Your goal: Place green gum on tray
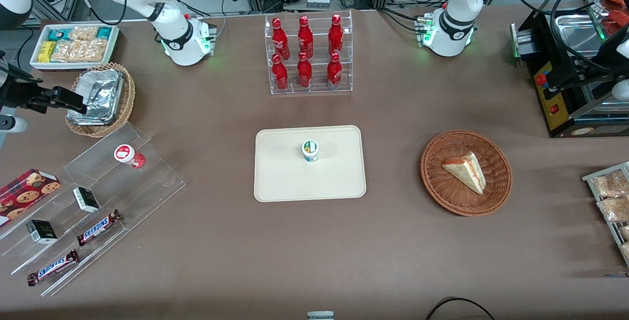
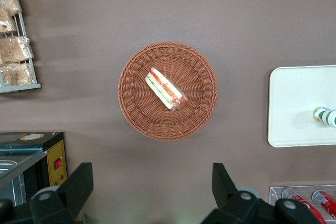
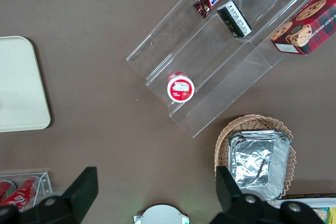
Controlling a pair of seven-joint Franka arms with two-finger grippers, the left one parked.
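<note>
The green gum (image 1: 310, 151), a small bottle with a white lid bearing a green and yellow mark, stands upright on the cream-beige tray (image 1: 280, 182), near its middle. It also shows in the left wrist view (image 2: 325, 116) on the tray (image 2: 296, 98). My right gripper (image 1: 69, 101) is open and empty, raised above the table toward the working arm's end, well apart from the tray. In the right wrist view the gripper (image 3: 155, 195) has its jaws wide apart over bare table, with only one end of the tray (image 3: 18, 85) in sight.
A red-lidded gum bottle (image 1: 128, 155) stands on a clear stepped shelf (image 1: 162, 182) with Snickers bars, small black boxes and a cookie box. Beside the gripper is a wicker basket of foil trays (image 1: 100, 96). A rack of red bottles (image 1: 307, 54) and a sandwich basket (image 1: 466, 172) surround the tray.
</note>
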